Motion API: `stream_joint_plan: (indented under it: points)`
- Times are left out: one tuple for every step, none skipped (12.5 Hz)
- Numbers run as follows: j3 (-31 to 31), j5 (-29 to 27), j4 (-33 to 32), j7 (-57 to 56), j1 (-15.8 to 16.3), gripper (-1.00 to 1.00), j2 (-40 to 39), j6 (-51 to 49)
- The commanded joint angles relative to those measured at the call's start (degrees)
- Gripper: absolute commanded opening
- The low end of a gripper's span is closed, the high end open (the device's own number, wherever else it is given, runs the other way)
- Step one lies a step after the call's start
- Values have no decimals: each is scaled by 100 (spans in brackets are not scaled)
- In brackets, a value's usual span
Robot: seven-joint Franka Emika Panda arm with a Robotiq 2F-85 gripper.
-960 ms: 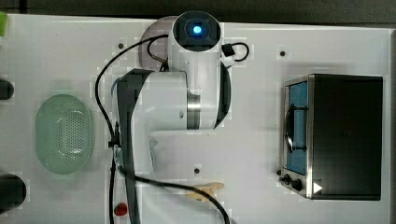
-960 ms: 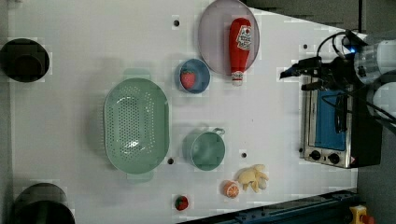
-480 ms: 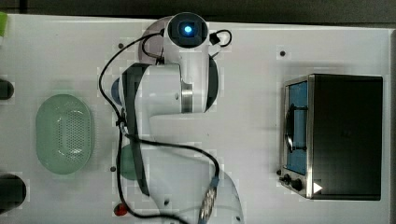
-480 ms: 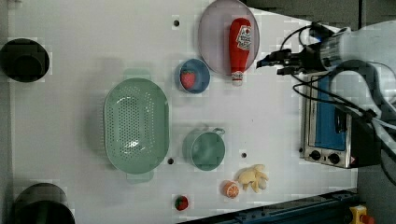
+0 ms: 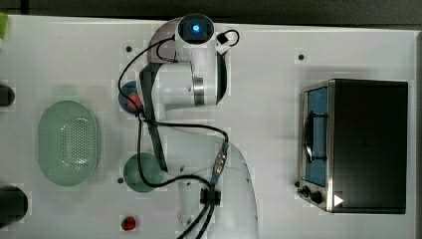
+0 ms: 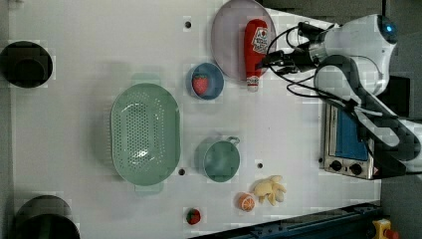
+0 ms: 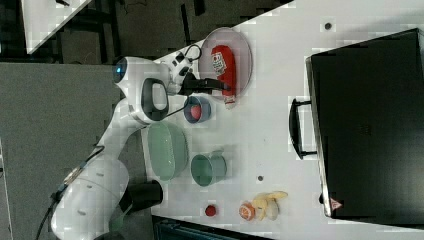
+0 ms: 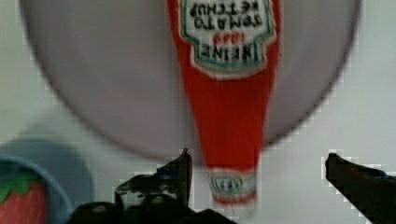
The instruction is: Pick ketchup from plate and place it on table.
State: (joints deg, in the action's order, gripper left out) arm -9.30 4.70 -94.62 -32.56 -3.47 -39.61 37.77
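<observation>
**A:** What has changed on the table (image 6: 99, 45) in the last second?

**B:** The arm has come down towards the plate (image 6: 226, 35). The gripper (image 8: 257, 163) now hangs over the plate's edge, where a second ago it was much higher up.

**A:** And the fingers?

**B:** Spread as wide as they go, holding nothing. The ketchup bottle (image 8: 229, 93) lies on its side between them, one finger (image 8: 180, 170) just beside the neck and the other further out on the far side. Neither seems to touch it.

**A:** So where does the bottle sit?

**B:** Still on the plate, body across the lilac surface, white cap poking past the rim over the table. The pick appears to be lined up but not yet made; the fingers look to need to come lower before closing.

**A:** Any writing?

**B:** The label reads "TOMATO KETCHUP" upside down in the wrist view, with what looks like "HEINZ" beneath. A strawberry in a blue bowl (image 6: 205, 82) sits beside the near finger, carrying no lettering.
</observation>
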Motion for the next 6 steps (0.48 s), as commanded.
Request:
stream_joint_plan:
  points:
    - [-8, 140, 150, -247, 62, 100, -94, 647]
    - [-7, 140, 150, -247, 71, 100, -170, 869]
    - [8, 144, 142, -248, 78, 100, -225, 963]
    - [13, 145, 143, -247, 78, 100, -283, 1028]
    - [15, 146, 142, -247, 79, 100, -348, 1089]
    - [14, 146, 143, -247, 85, 100, -421, 1177]
